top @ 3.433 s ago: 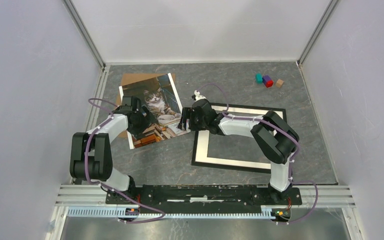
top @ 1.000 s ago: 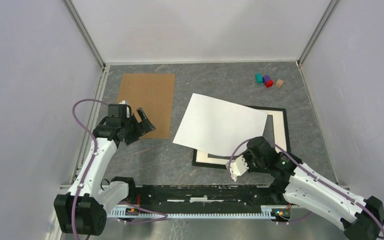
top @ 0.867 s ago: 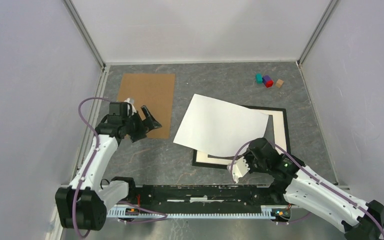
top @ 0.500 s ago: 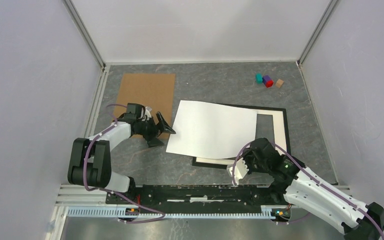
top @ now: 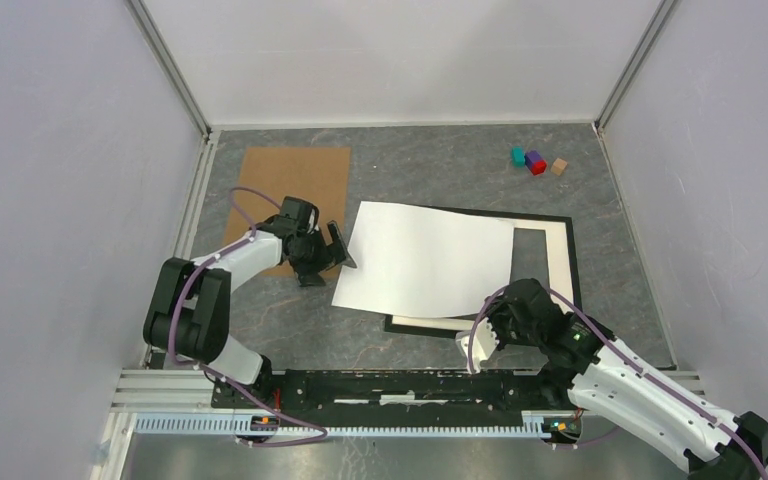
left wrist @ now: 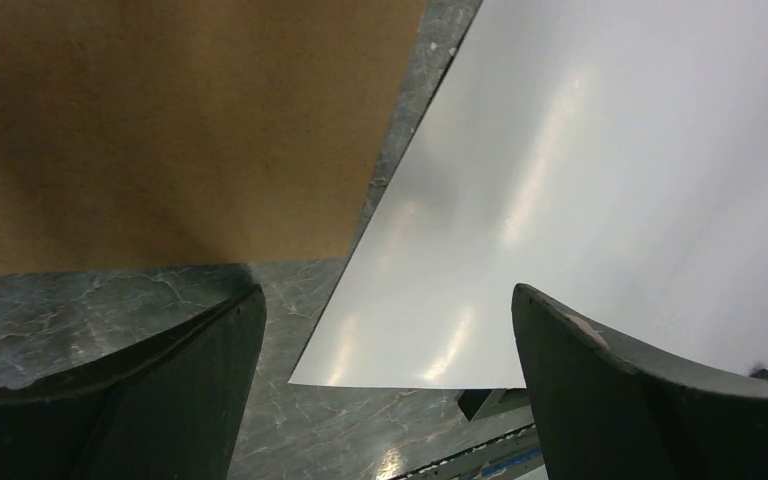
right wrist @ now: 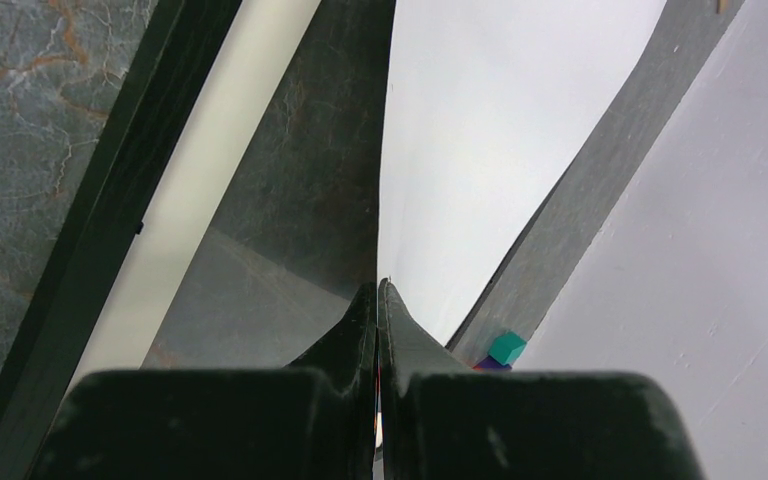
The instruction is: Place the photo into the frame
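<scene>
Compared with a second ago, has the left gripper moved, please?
Yes. The left gripper moved right, across the brown backing board's lower right corner, up to the photo's left edge.

Overhead camera and close wrist cameras share the photo (top: 425,255).

Closed right claw (right wrist: 378,285) pinches photo (right wrist: 480,150) edge.

No legible text, label, brand or number anywhere.
</scene>
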Motion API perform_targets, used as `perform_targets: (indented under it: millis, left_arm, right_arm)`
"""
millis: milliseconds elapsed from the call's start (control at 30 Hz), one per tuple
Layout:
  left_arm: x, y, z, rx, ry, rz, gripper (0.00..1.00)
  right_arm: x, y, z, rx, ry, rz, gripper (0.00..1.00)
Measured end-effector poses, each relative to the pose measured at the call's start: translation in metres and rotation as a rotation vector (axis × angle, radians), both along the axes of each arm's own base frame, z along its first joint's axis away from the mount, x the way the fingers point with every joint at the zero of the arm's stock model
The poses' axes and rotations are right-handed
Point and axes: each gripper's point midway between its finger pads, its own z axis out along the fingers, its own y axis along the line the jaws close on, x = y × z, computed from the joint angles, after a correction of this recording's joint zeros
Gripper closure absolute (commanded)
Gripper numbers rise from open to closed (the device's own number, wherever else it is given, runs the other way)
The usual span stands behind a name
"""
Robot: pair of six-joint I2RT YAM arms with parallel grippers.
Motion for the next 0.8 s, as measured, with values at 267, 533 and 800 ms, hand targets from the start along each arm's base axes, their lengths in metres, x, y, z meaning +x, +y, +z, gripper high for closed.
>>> perform_targets:
  millis: [267, 533, 800]
  left_arm:
    - [-0.008, -0.032, 0.002, -0.177, 0.039, -0.029, 0.00]
    - [-0.019, -0.058, 0.007, -0.356, 0.090, -0.067, 0.00]
    - [-0.032, -0.080, 0.008, -0.416, 0.115, -0.090, 0.00]
  right_arm:
    - [-0.001, 0.003, 0.002, 0.021, 0.001, 0.007, 1.00]
    - [0.000, -0.006, 0.006, 0.025, -0.015, -0.038, 0.74]
    - [0.010, -0.037, 0.008, -0.067, -0.068, -0.180, 0.02]
